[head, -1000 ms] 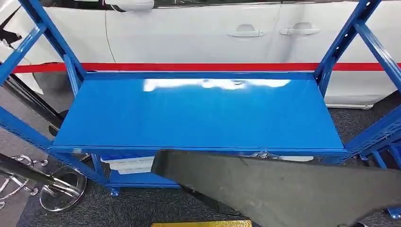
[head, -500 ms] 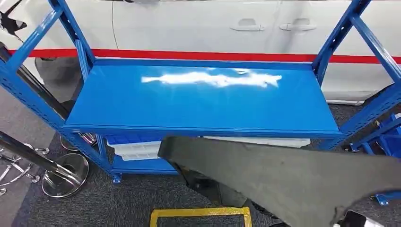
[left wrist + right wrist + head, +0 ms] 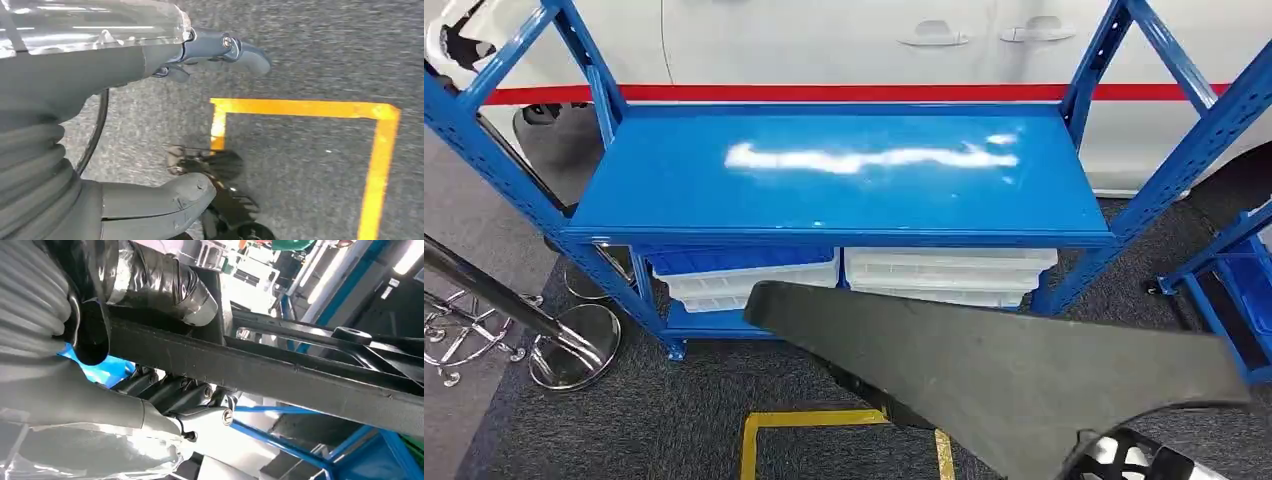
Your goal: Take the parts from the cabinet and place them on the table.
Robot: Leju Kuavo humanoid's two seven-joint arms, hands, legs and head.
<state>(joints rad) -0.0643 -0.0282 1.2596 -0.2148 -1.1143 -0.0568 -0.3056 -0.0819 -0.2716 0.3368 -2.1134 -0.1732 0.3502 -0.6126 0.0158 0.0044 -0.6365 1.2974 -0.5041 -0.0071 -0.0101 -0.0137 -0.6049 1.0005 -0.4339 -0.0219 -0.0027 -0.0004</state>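
From the head view we carry a long black plastic panel [image 3: 1014, 385] low in front of the blue rack [image 3: 844, 180], below its bare shelf and across the white bins [image 3: 949, 272], presumably to clear the frame. At the left wrist, our left hand [image 3: 200, 120] hangs spread and holding nothing over the yellow floor tape [image 3: 305, 109]. At the right wrist, our right hand [image 3: 165, 390] wraps the panel's edge, fingers [image 3: 175, 392] beneath bearing its weight.

Left hand [image 3: 165, 150]: grey ribbed wrist cover, thick grey thumb, darker fingers with visible screws. Right hand [image 3: 150, 405]: same ribbed grey cover, dark fingers, silver screw heads.
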